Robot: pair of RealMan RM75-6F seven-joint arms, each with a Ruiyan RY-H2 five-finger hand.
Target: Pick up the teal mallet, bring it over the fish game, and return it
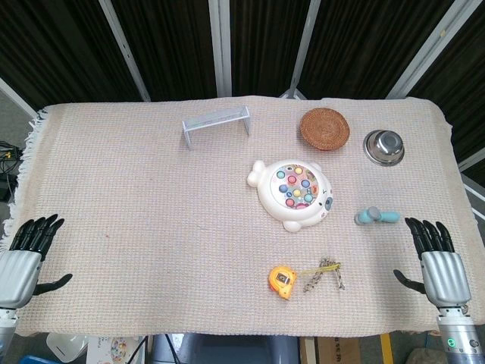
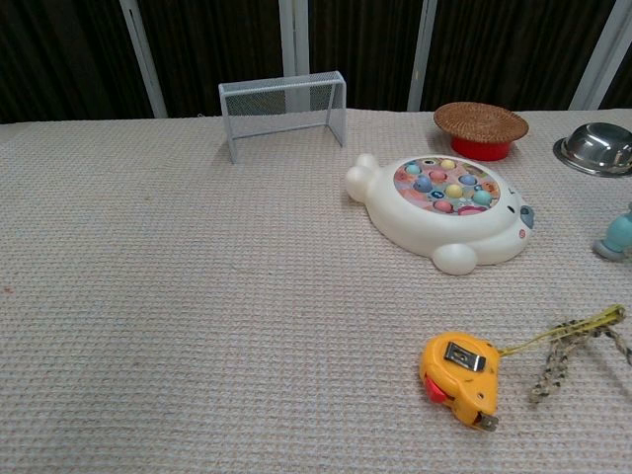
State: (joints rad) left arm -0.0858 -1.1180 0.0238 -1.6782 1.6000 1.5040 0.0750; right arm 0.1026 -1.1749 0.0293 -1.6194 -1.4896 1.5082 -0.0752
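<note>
The teal mallet (image 1: pixel 377 216) lies flat on the counter (image 1: pixel 136 227), just to the right of the fish game (image 1: pixel 294 193) and apart from it. Nothing holds the mallet. The right hand (image 1: pixel 436 258) hovers at the near right corner of the counter, close behind the mallet, with its fingers (image 1: pixel 428 233) stretched out, apart, and holding nothing. The left hand (image 1: pixel 26 254) is far to the left of the fish game, also with fingers spread and empty.

I think the main risk is in the grasp. The mallet is small and lies low on the woven cloth, so the fingers may push it away or roll it toward the fish game instead of closing around it. A weak hold could let it drop onto the coloured fish when it is carried over the game. The yellow tape measure (image 1: pixel 282 280) and the key chain (image 1: pixel 324 274) lie in front of the fish game, near the path of the right hand, and the arm could sweep them.

The head view shows both hands and the whole mallet. The chest view shows no hand at all, and the mallet (image 2: pixel 619 234) is cut by the right edge there. But the chest view shows better how high the fish game (image 2: pixel 444 212) rises, and that the small goal (image 2: pixel 284 109) stands upright behind it.
</note>
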